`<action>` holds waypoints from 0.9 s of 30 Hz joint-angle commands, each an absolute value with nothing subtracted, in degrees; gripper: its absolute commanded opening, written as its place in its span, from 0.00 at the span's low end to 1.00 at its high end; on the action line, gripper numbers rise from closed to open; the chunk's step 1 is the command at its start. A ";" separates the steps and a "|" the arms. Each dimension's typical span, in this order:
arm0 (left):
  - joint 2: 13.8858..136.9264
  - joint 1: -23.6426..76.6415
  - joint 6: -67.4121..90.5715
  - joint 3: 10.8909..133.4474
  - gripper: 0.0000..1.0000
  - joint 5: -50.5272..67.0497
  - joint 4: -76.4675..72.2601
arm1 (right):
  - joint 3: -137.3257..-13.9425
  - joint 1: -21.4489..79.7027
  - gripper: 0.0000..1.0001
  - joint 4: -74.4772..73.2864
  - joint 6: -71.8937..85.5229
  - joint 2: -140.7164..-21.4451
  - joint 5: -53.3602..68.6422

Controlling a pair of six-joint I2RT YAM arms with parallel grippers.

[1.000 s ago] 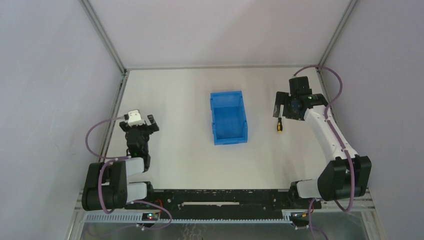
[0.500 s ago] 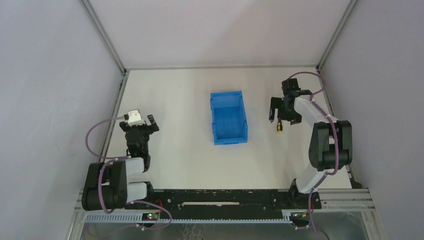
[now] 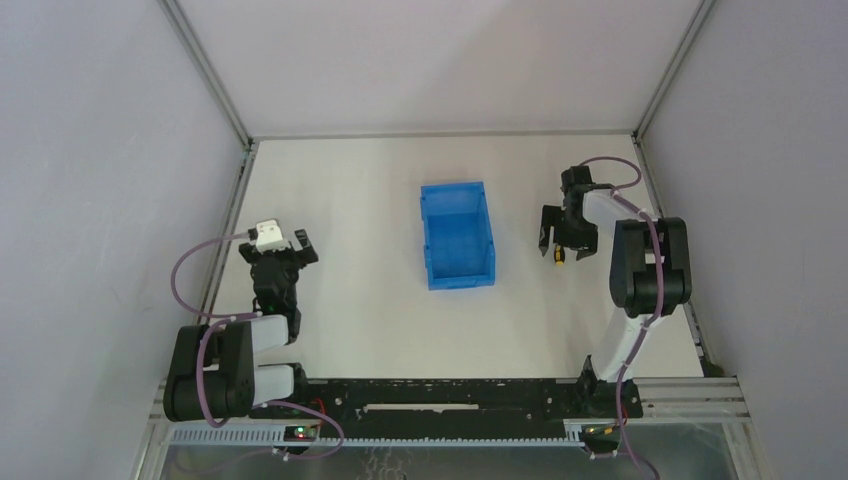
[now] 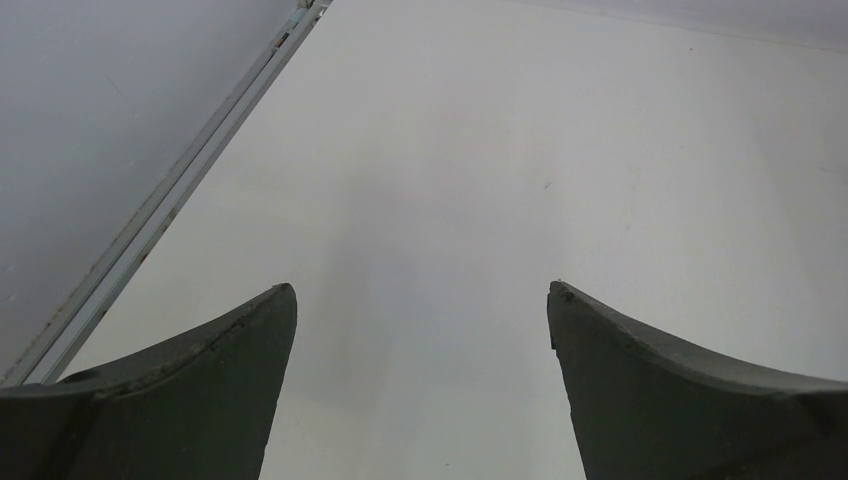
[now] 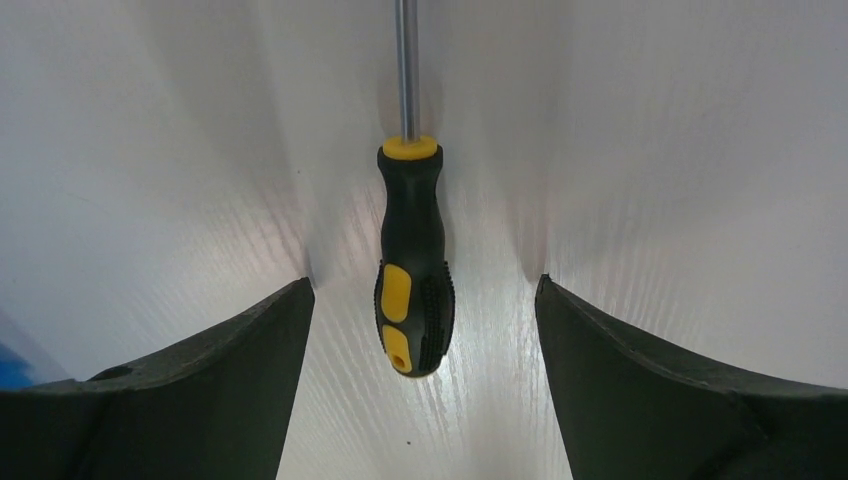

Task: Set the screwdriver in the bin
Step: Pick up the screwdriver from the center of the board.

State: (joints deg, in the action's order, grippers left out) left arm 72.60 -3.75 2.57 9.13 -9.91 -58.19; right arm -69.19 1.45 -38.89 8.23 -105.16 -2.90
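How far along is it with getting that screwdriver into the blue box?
Barely begun. Done: the right gripper sits open astride the handle of the screwdriver. In hand: nothing yet; the screwdriver lies on the table, ungripped. Remaining: close, lift, carry it over to the blue bin, which looks empty. The left gripper hangs open, off to the side.

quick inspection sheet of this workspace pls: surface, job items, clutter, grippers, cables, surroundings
Surface: white table, bare apart from the job's things.
Job's things: screwdriver lies flat on the table, right of the bin and apart from it; the bin is blue and upright, nothing seen inside.
Clutter: nothing seen.
Grippers: right gripper low over the screwdriver, jaws open either side of the handle, not touching it; left gripper jaws open, nothing between them.
Cables: purple cables loop beside both arms, off the job's things.
Surroundings: pale walls, metal frame posts.
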 commanded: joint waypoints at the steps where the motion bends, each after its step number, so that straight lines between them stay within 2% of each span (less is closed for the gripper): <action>1: 72.07 -3.42 1.61 10.99 1.00 -10.46 -60.29 | -70.06 0.76 0.87 -36.74 7.82 -106.38 -2.62; 6: 72.09 -3.43 1.56 10.99 1.00 -10.39 -60.29 | -69.04 0.36 0.71 -35.88 7.82 -107.21 -2.25; 11: 72.07 -3.43 1.67 10.99 1.00 -10.43 -60.29 | -68.04 0.35 0.63 -35.40 7.89 -107.32 -4.21; 14: 72.07 -3.44 1.65 11.00 1.00 -10.46 -60.29 | -67.59 0.35 0.45 -35.08 7.82 -107.39 -4.71; 20: 72.07 -3.43 1.59 11.00 1.00 -10.41 -60.29 | -67.45 0.35 0.24 -35.06 7.65 -107.29 -5.11; 27: 72.07 -3.43 1.60 10.99 1.00 -10.45 -60.29 | -67.41 0.35 0.10 -34.71 8.08 -105.04 -4.89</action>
State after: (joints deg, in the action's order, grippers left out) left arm 72.60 -3.75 2.57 9.13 -9.91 -58.19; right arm -68.82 0.84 -36.25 8.16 -106.37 -2.28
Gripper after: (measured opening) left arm 0.997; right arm 0.335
